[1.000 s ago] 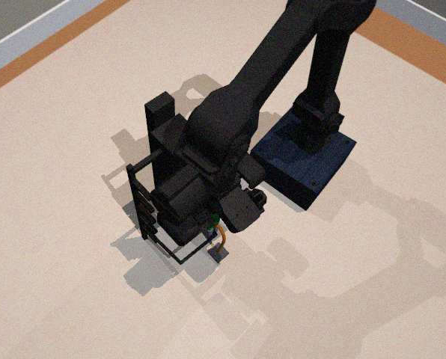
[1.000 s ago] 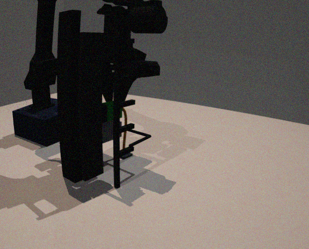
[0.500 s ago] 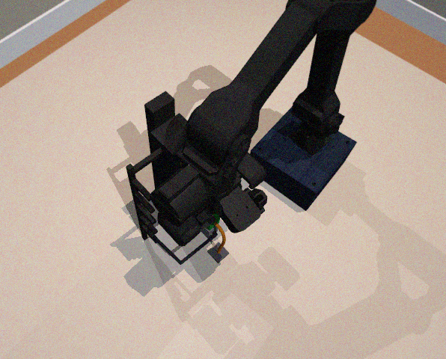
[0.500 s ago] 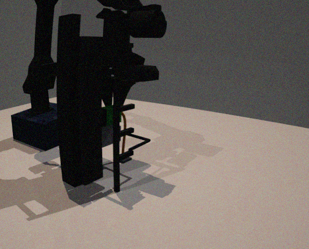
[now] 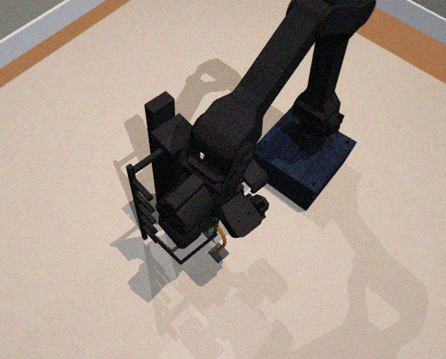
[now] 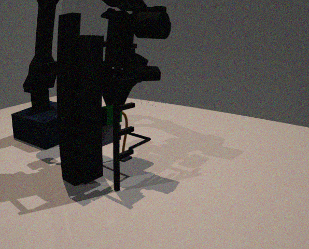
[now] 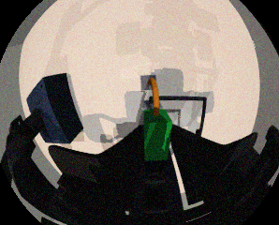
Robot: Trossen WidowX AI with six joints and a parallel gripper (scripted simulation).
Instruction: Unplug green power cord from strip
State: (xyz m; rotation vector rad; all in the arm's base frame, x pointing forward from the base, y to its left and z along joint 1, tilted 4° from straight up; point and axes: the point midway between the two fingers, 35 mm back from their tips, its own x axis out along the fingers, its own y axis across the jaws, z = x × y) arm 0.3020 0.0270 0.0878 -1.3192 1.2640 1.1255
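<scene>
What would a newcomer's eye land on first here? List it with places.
The bright green plug stands out most, at the centre of the wrist view, pinched in the dark hand. An orange cord runs from its top. In the exterior view a tall black tower dominates the left, beside the arm's blue base.

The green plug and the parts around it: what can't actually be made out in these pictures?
- Top view: the arm covers nearly all of the green plug; only a sliver shows.
- Exterior view: the dark tower and thin rack hide the power strip and most of the plug.
- Wrist view: the jaws are black against black, so their contact with the plug is unclear.
- The orange cord's lower end is too small to trace.
</scene>
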